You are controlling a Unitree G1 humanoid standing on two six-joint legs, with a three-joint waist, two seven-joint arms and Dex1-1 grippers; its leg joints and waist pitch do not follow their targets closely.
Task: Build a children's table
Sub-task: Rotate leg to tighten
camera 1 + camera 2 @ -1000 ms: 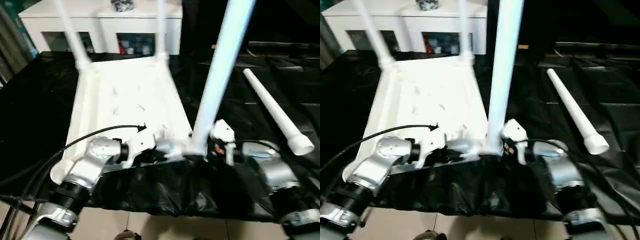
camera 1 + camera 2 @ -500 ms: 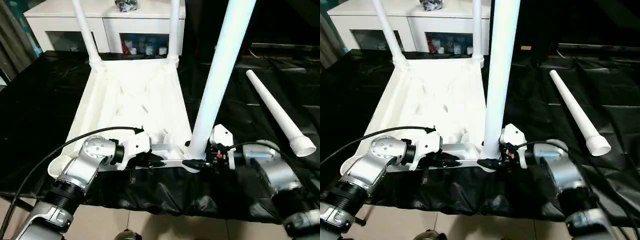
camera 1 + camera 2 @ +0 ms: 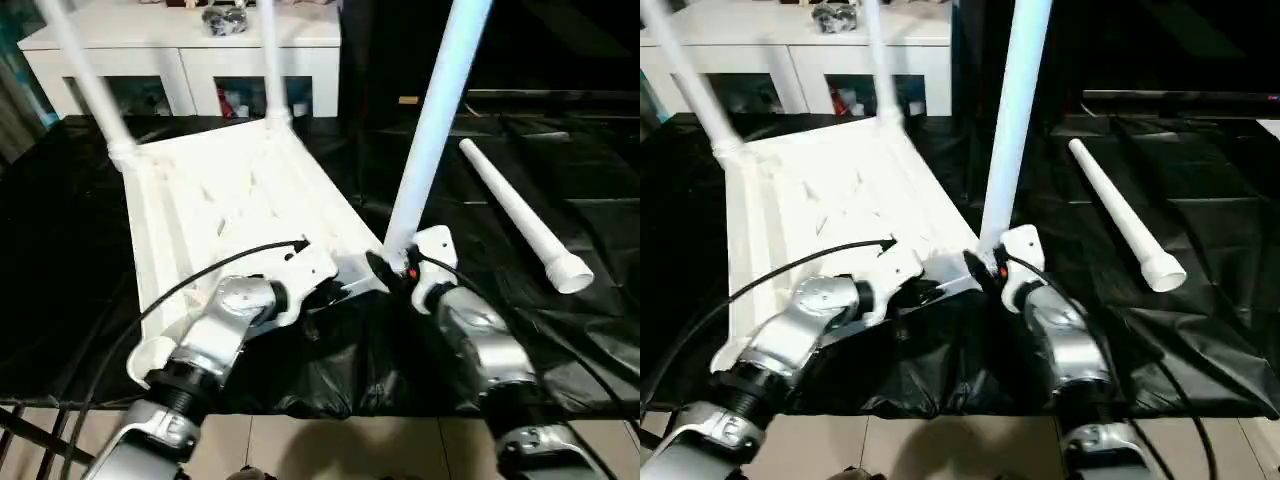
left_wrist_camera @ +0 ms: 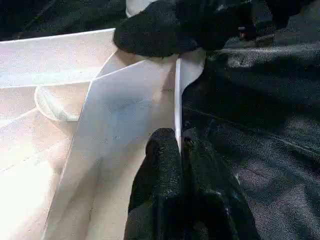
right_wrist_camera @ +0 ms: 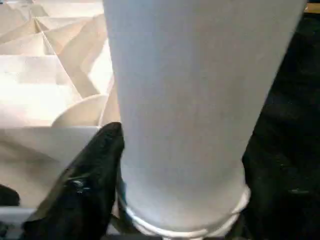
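The white tabletop (image 3: 230,200) lies underside up on the black-covered table. Two white legs (image 3: 85,80) (image 3: 270,60) stand in its far corners. A third leg (image 3: 430,130) stands upright, leaning slightly right, at the near right corner socket. My right gripper (image 3: 392,268) is shut around that leg's base, with one black finger (image 5: 95,165) against the tube (image 5: 185,100). My left gripper (image 4: 179,142) is shut on the tabletop's thin near rim (image 4: 176,100), just left of that corner. A fourth leg (image 3: 520,215) lies loose on the cloth to the right.
A white cabinet with glass doors (image 3: 190,60) stands behind the table. The black cloth (image 3: 330,370) hangs wrinkled over the near table edge, with tiled floor below. A black cable (image 3: 180,290) arcs over my left forearm.
The whole picture has shifted and tilted, so the camera has moved. Both grippers keep their grips, on the rim and on the upright leg.
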